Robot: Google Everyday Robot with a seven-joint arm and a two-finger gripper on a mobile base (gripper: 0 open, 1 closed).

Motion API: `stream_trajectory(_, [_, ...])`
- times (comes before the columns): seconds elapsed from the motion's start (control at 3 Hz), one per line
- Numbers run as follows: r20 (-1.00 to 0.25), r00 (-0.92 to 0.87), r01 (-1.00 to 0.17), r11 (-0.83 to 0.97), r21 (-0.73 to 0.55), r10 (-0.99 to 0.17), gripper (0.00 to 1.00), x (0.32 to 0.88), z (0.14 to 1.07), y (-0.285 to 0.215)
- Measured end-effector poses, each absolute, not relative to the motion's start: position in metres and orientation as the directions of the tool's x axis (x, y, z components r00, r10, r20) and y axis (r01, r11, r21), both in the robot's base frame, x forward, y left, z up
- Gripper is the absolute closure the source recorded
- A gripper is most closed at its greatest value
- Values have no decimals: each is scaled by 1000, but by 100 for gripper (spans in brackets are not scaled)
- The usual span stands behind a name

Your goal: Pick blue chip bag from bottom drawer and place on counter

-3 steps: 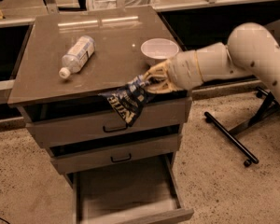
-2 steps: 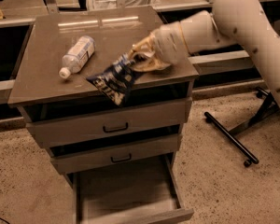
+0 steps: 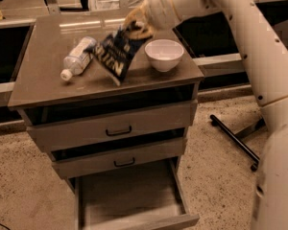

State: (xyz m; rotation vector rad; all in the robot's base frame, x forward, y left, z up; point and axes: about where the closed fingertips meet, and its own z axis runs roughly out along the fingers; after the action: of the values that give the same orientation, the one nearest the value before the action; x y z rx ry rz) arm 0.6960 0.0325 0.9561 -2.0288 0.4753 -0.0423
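Note:
My gripper (image 3: 138, 27) is over the back middle of the counter (image 3: 48, 87), shut on the top edge of the blue chip bag (image 3: 114, 54). The bag hangs down and to the left from it, its lower corner close to or touching the counter top between the clear plastic bottle (image 3: 78, 58) and the white bowl (image 3: 164, 54). The bottom drawer (image 3: 129, 200) is pulled open below, its flat floor bare. My white arm reaches in from the upper right.
The two upper drawers (image 3: 113, 128) with black handles are shut. A black stand leg (image 3: 233, 138) lies on the speckled floor at right. Dark shelving runs behind the cabinet.
My gripper has carried the bag up and back from the counter's front edge to over the counter top, beside the bowl. The view has not shifted.

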Motion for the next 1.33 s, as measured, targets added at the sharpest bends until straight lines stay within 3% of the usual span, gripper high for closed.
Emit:
stream_trajectory(0.67, [-167, 772, -276, -86, -957, -613, 100, 800, 1022, -1])
stream_trajectory(1.0, [-149, 648, -249, -23, -968, -747, 86, 834, 1030, -29])
stream_trajectory(1.33, [-163, 599, -245, 14, -969, -784, 63, 847, 1023, -29])
